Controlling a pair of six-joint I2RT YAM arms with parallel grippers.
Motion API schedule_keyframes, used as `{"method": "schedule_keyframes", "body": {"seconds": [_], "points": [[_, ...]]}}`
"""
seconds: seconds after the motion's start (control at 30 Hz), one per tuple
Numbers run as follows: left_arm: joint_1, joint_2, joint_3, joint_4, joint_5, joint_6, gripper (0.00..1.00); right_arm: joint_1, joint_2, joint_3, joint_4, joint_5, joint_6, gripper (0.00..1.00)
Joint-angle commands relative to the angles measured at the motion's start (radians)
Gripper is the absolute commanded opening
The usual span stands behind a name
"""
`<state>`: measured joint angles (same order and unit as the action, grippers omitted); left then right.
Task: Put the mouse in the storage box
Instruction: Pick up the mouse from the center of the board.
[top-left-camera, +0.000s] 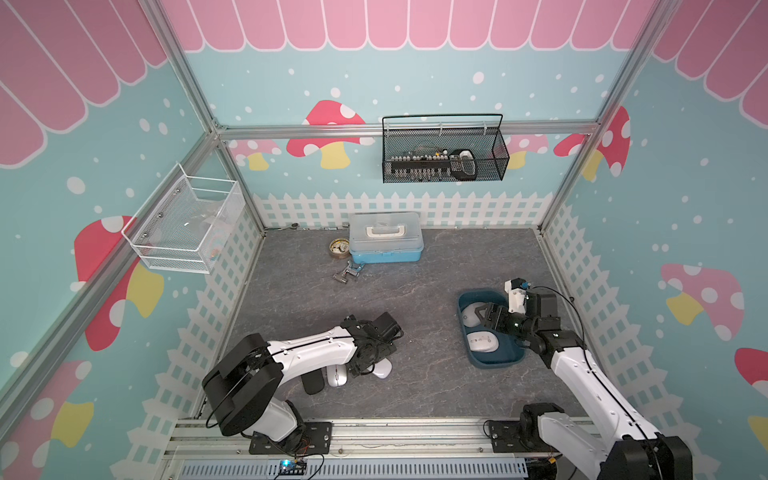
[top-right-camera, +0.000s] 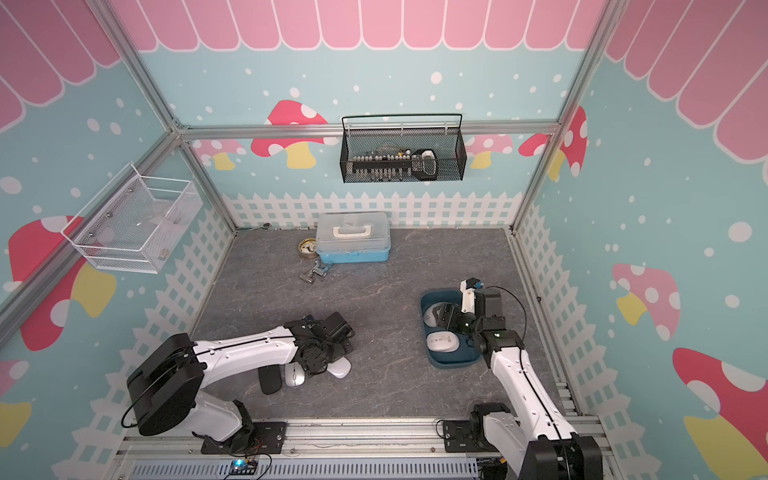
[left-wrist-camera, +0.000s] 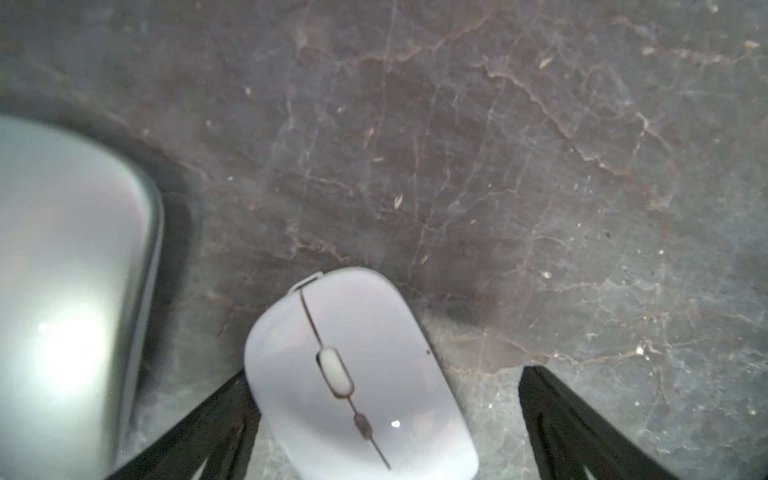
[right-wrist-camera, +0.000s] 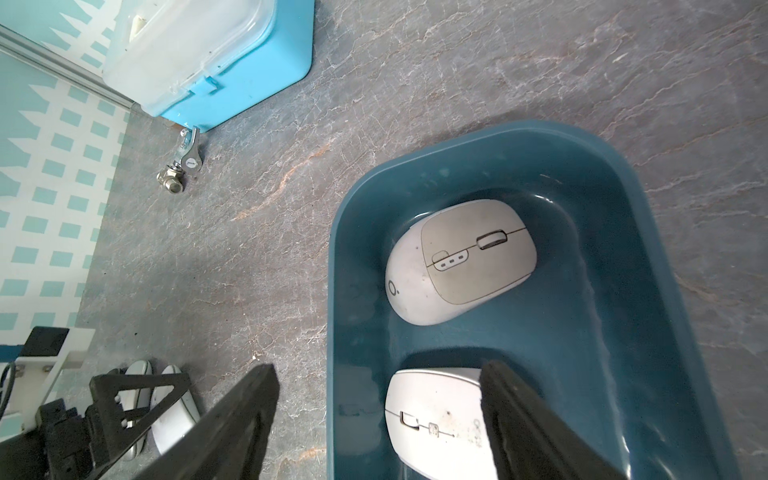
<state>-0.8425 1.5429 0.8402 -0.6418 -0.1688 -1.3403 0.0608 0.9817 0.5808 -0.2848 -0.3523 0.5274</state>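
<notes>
Left gripper (left-wrist-camera: 386, 372) wide open, straddling white mouse (left-wrist-camera: 361, 374) on table (left-wrist-camera: 540, 166). Mouse's long axis runs between the fingers, crowding one. Storage box (right-wrist-camera: 334, 291) sits off right, under right gripper (right-wrist-camera: 380, 368), which is open and empty.

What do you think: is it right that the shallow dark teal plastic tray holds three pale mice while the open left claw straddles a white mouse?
Only the count is wrong: the right wrist view shows two pale mice in the shallow dark teal plastic tray. The open left claw does straddle a white mouse.
</notes>
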Motion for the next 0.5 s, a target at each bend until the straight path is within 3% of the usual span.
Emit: {"method": "schedule_keyframes", "body": {"seconds": [0.0, 0.17, 0.47], "points": [[0.012, 0.06, 0.074, 0.024, -0.042, 0.152, 0.99, 0.006, -0.002, -0.017, -0.005, -0.013, -0.014, 0.82], [0.002, 0.149, 0.17, 0.033, -0.015, 0.327, 0.99, 0.007, 0.003, -0.018, -0.003, -0.016, -0.014, 0.82], [-0.032, 0.114, 0.068, 0.027, 0.049, 0.351, 0.96, 0.008, 0.009, -0.031, 0.008, -0.025, -0.013, 0.82]]}}
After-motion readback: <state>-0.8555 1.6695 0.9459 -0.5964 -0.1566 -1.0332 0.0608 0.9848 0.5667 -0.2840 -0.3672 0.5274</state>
